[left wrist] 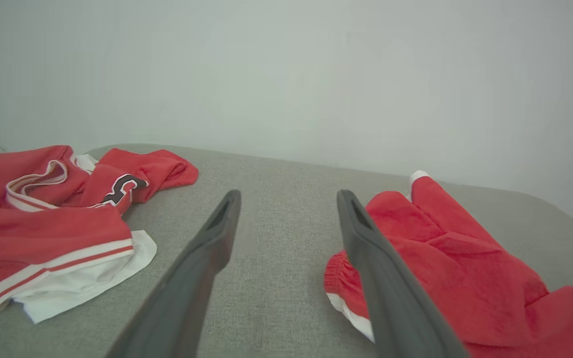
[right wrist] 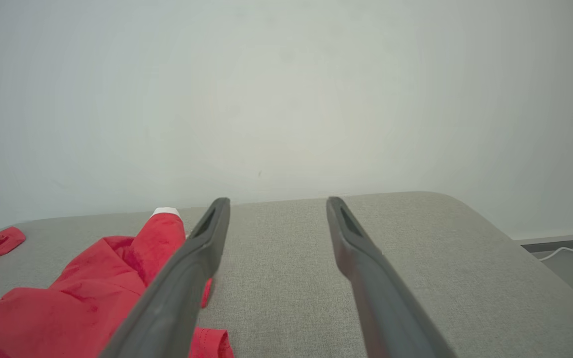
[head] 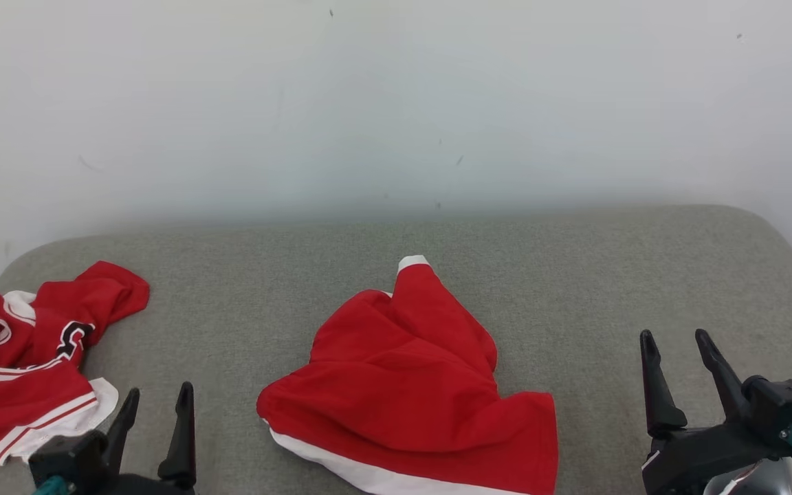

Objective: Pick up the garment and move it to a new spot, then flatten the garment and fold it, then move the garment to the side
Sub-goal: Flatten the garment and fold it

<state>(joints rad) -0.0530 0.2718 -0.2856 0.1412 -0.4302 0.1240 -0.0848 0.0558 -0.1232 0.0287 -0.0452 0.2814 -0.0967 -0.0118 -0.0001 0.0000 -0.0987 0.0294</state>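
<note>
A crumpled red garment (head: 410,385) with a white hem lies in the middle of the grey padded surface (head: 588,275); it also appears at the right of the left wrist view, garment (left wrist: 455,268), and at the lower left of the right wrist view, garment (right wrist: 92,293). My left gripper (head: 160,390) stands open at the lower left, apart from the cloth, with nothing between its fingers (left wrist: 289,195). My right gripper (head: 674,335) is open at the lower right, over bare surface to the right of the garment, gripper (right wrist: 278,201).
A second rumpled red jersey (head: 31,357) with white stripes and a dark number lies at the far left, jersey (left wrist: 52,219). A pale wall rises behind the surface. The surface's rounded right corner (right wrist: 465,209) drops to a floor with a white cable (right wrist: 565,251).
</note>
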